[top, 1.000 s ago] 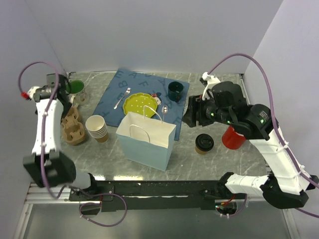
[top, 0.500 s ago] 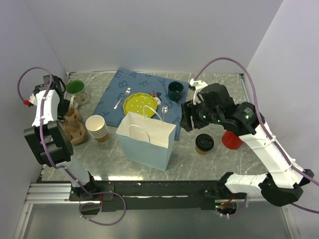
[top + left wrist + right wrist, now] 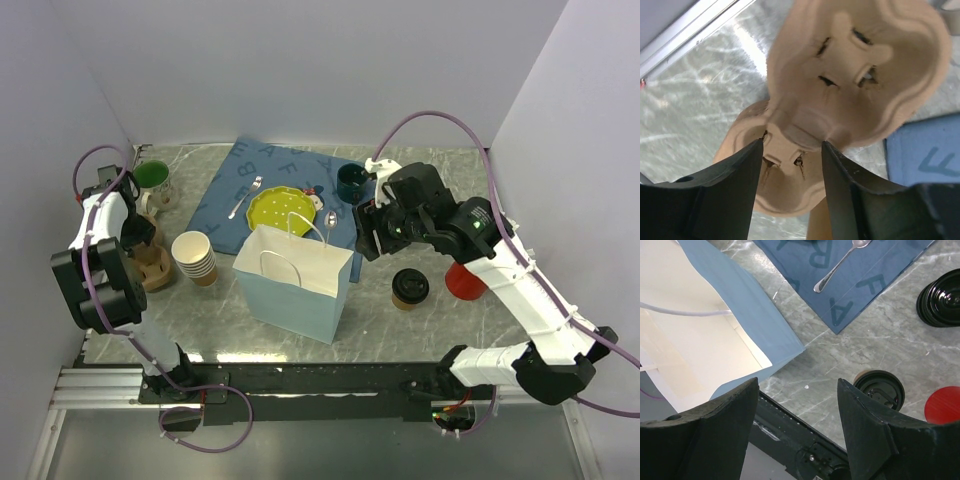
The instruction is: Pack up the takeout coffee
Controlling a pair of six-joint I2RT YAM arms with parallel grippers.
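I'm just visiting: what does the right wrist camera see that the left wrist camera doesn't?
Only the right wrist view shows the paper bag, the lidded coffee cup, a spoon and a red cup. Only the left wrist view shows the cardboard cup carrier. Both show the blue placemat and the marble table.

Close to the left gripper (image 3: 792, 145) the cup carrier (image 3: 840, 75) was in plain view, but I couldn't tell whether the fingers (image 3: 740, 175) touched it. From above, the left arm (image 3: 100, 215) covered part of that carrier. The right arm (image 3: 500, 262) hid part of the red cup (image 3: 463, 282). In the right wrist view the paper bag (image 3: 715, 340) ran off the left edge and a black round object (image 3: 940, 297) off the right.
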